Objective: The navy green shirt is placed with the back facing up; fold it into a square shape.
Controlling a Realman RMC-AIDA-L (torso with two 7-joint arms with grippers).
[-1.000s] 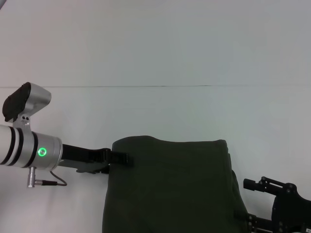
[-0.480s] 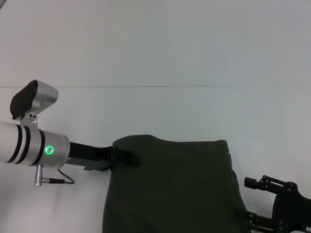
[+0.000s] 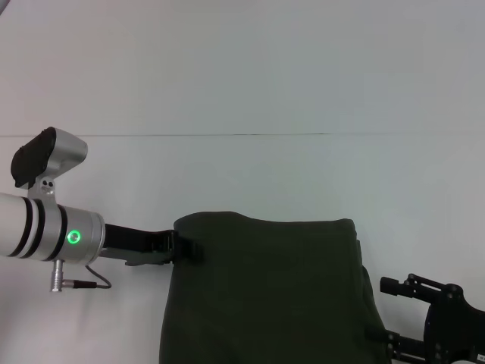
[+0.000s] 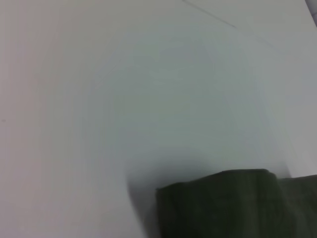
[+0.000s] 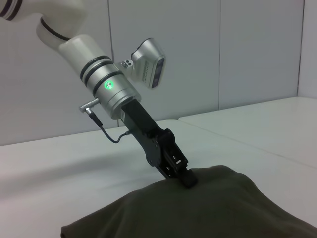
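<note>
A dark olive shirt (image 3: 269, 292) lies on a white desk (image 3: 250, 91), near the robot, already folded into a compact, thick block with a straight far edge and rounded corners; its near part runs out of the head view. Judging by this, most of the folding looks done, with perhaps tidying or squaring left. The left gripper (image 3: 186, 248) reaches in from the left and touches the shirt's far-left corner. The right wrist view shows its tip (image 5: 188, 179) pressed into the cloth, which the head view leaves unclear; whether its jaws are open or closed I cannot tell. The right gripper (image 3: 432, 322) sits just beside the shirt's right edge, jaws open. The left wrist view shows only a shirt corner (image 4: 233, 203) on bare desk.
</note>
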